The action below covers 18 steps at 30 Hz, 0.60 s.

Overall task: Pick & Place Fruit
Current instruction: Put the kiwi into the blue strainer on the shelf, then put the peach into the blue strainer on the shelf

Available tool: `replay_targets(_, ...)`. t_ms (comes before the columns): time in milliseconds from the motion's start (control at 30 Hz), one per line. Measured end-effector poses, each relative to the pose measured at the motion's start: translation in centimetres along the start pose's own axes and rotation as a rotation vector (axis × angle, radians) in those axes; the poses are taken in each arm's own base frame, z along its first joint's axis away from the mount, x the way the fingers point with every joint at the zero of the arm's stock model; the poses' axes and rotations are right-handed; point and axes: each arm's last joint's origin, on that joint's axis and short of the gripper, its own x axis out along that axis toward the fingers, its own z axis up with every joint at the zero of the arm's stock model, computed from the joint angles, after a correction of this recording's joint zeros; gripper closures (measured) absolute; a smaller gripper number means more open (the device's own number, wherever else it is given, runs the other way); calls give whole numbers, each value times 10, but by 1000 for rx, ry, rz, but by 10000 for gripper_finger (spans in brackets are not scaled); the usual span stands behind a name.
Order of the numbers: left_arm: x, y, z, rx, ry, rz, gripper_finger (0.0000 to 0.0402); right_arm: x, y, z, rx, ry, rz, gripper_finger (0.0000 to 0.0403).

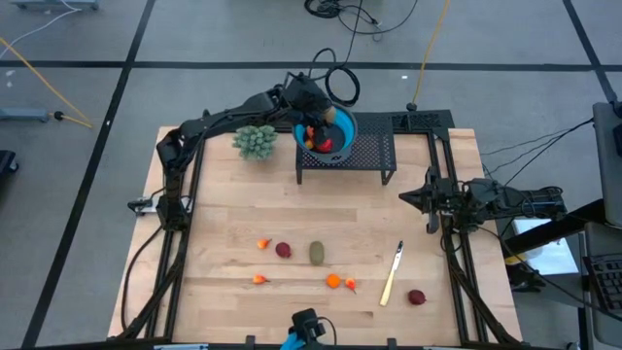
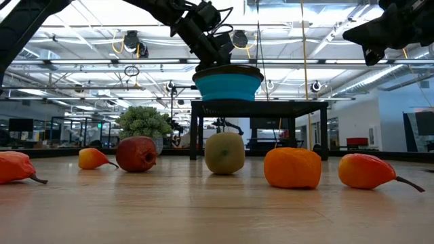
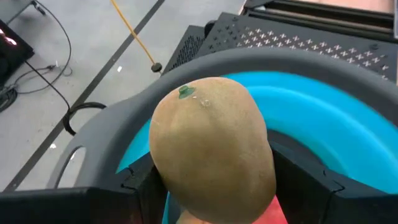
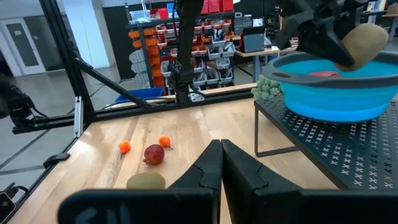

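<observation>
While the left pincer (image 4: 336, 37) holds a tan fruit (image 3: 211, 146) above the blue bowl (image 1: 335, 131), seven pieces (image 1: 317, 253) wait on the bench (image 1: 224, 209); the right pincer (image 4: 221, 158) rests closed.

From above I see the wooden table (image 1: 233, 233) standing on a grey floor (image 1: 87, 97) crossed by dark lines, with a yellow cable (image 1: 44, 87) and black cables (image 1: 340, 12) trailing over it. Looking level across the table, I get a high ceiling (image 2: 102, 47) of white beams and pipes with bright long lamps (image 2: 131, 42), and glass partitions (image 2: 47, 125) far back. Beyond the right arm's shut fingers I make out shelves (image 4: 205, 31) stacked with red and orange bins, a grey door (image 4: 22, 43), and what may be a desk with a monitor (image 4: 254, 42).
</observation>
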Motion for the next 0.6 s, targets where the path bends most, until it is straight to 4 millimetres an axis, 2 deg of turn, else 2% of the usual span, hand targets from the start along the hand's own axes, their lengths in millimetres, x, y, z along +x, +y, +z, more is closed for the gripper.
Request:
replay_targets(167, 4, 1, -2, -3, 11, 1, 155, 0, 0, 0, 0, 0, 0, 403)
replay_targets(600, 8, 1, -4, 1, 21, -1, 95, 0, 0, 0, 0, 0, 0, 403)
